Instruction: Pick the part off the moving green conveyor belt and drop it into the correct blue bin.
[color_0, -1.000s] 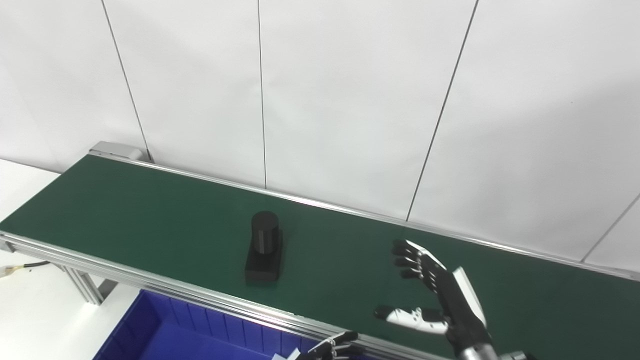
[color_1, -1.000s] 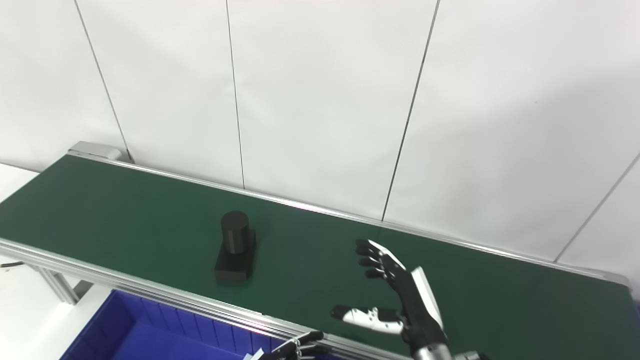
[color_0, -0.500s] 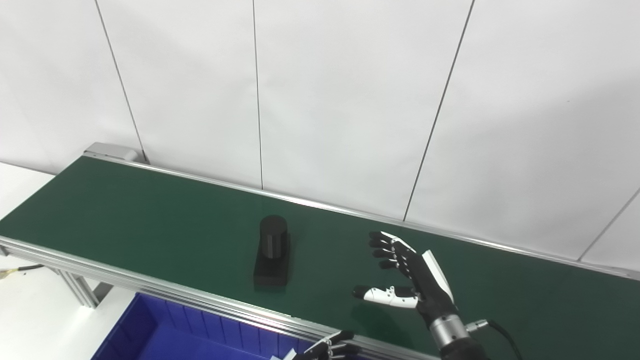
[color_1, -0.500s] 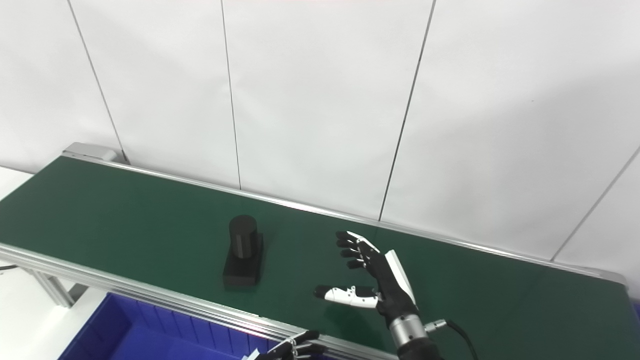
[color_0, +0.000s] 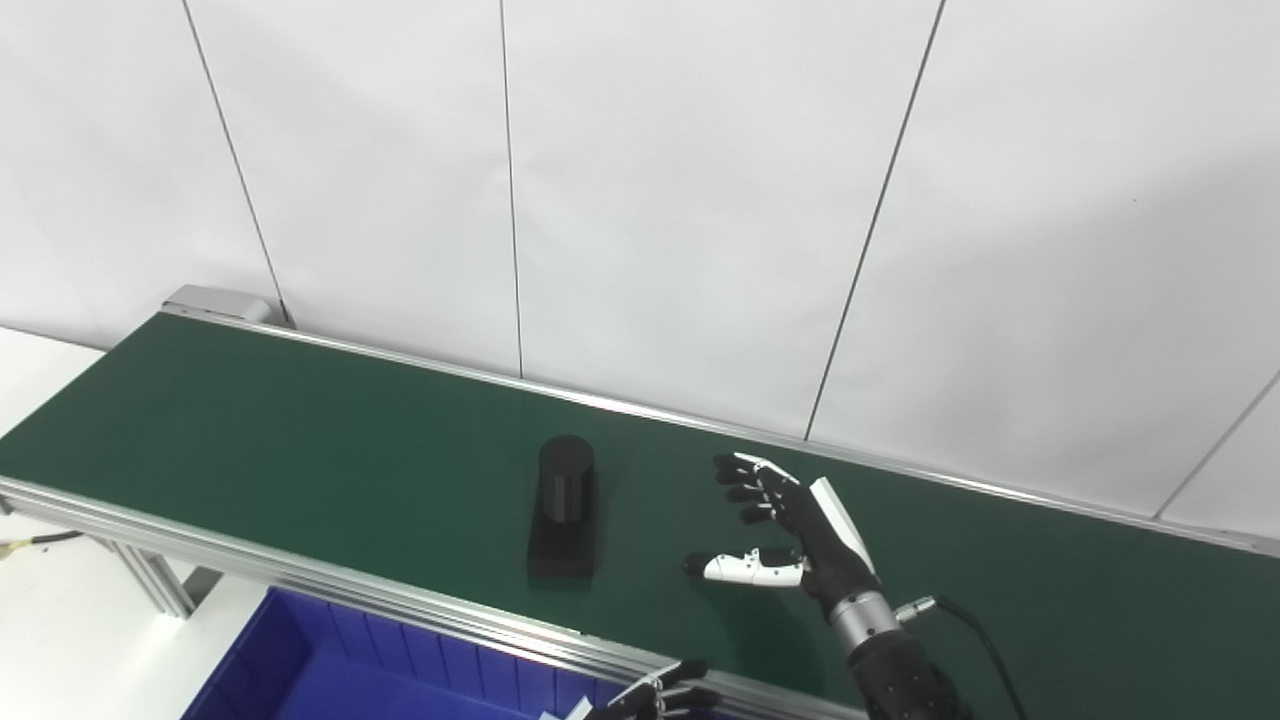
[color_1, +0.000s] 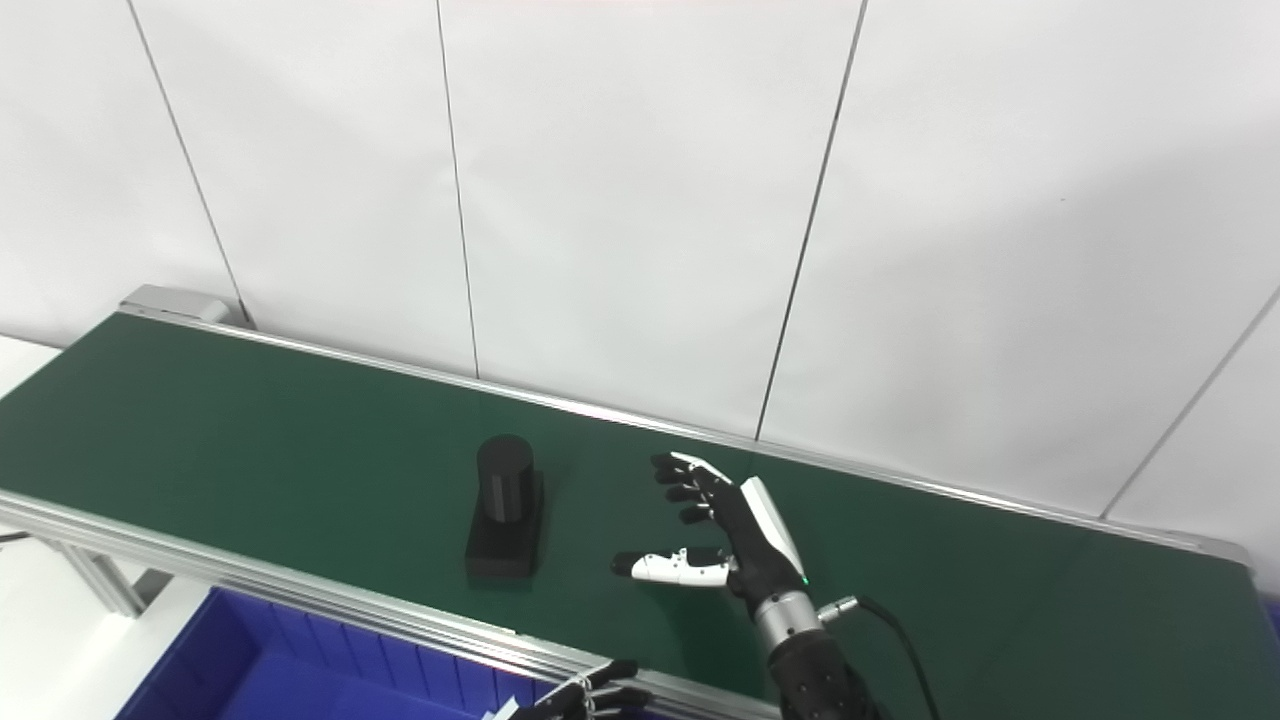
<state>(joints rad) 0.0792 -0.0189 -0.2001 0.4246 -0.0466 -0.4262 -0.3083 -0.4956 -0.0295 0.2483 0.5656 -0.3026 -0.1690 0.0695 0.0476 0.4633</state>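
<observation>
Conveyor belt (color_0: 300, 430), dark green and framed by silver aluminium rails, runs from the upper left of the view to the lower right in front of a white panelled wall (color_0: 700, 200). On it, about midway across its width and somewhat left of the picture's centre, sits the part (color_0: 563, 520): a black piece made of a flat rectangular base with an upright black cylinder standing on the far end of that base, resting on the belt and touched by neither hand. To its right, near but clearly apart from it, the right hand (color_0: 790, 530) is held over the belt with its palm turned towards the part, its dark fingers (color_0: 745, 490) spread and slightly curled, and its white thumb stretched out low towards the part, so that the hand is wide apart and holds nothing. Its arm comes up from the bottom edge at the right, with a metal wrist ring and a black cable (color_0: 975, 625) trailing from the wrist across the belt. Below the near rail, at the bottom left, the corner of a blue bin (color_0: 300, 670) with ribbed inner walls shows. Just right of it, at the very bottom edge, only the fingertips of the left hand (color_0: 655, 700) peek in, below the near rail; I cannot tell whether that hand is spread or closed
</observation>
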